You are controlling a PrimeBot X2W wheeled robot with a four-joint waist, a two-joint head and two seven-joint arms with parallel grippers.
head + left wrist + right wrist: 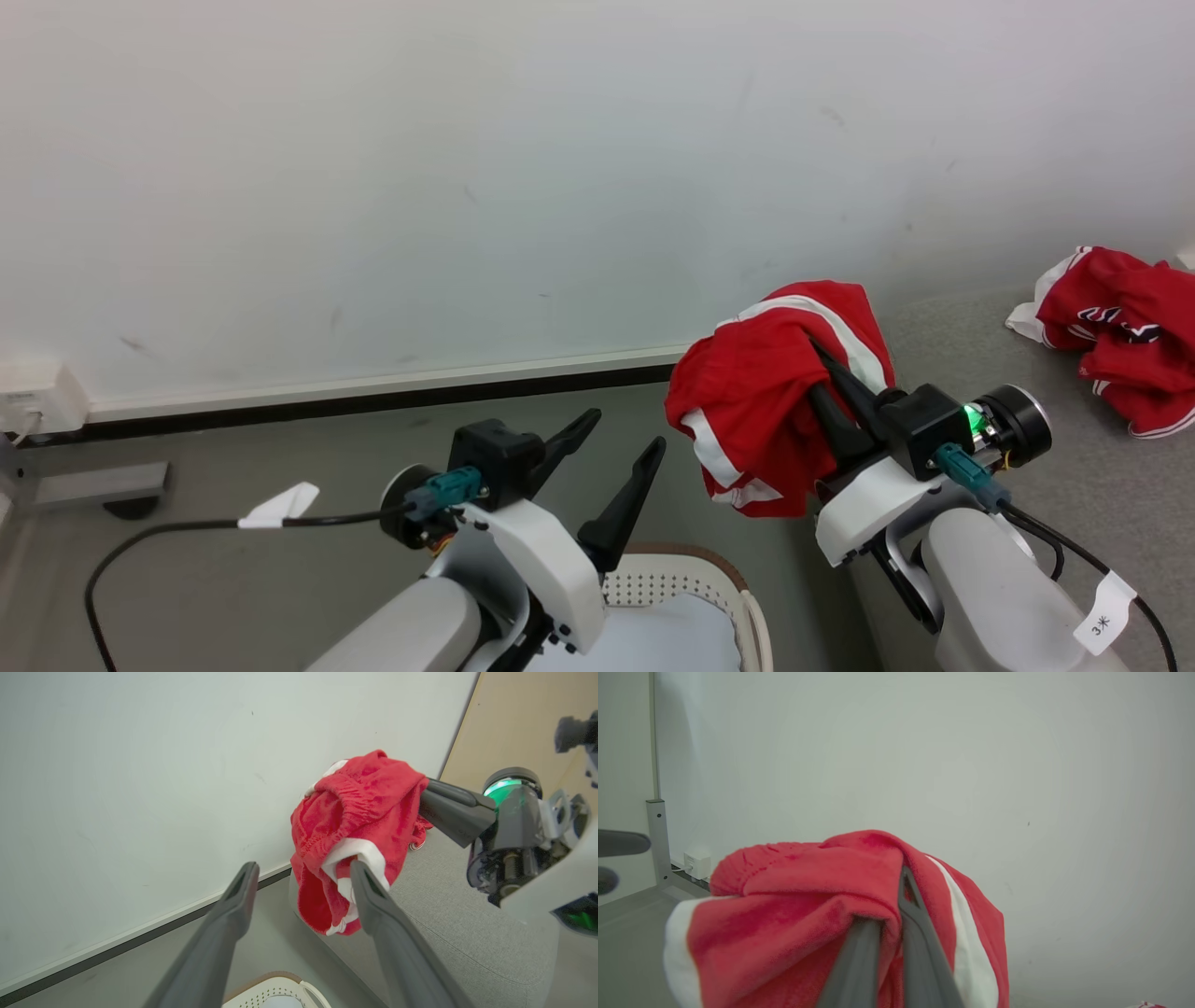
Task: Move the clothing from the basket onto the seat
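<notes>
Right end effector (pixel 823 366) pinches a red garment (pixel 752 401) aloft beside the grey seat (pixel 971 345).
Its fingers are pressed together on the white-striped cloth, which hangs clear of the cream basket (pixel 695 569) below. The left end effector (pixel 628 429) hovers above the basket, fingers spread wide and empty. A second red garment (pixel 1125 327) lies crumpled on the seat.

**Readable text: one tag only**

One white paper tag (pixel 1103 621) on the black cable (pixel 1027 518), lower right of head view: "3" plus a star-like mark I can't resolve. The crumpled red garment with white trim (pixel 1120 327) on the grey fabric seat (pixel 976 355) has dark lettering, folded and illegible.
</notes>
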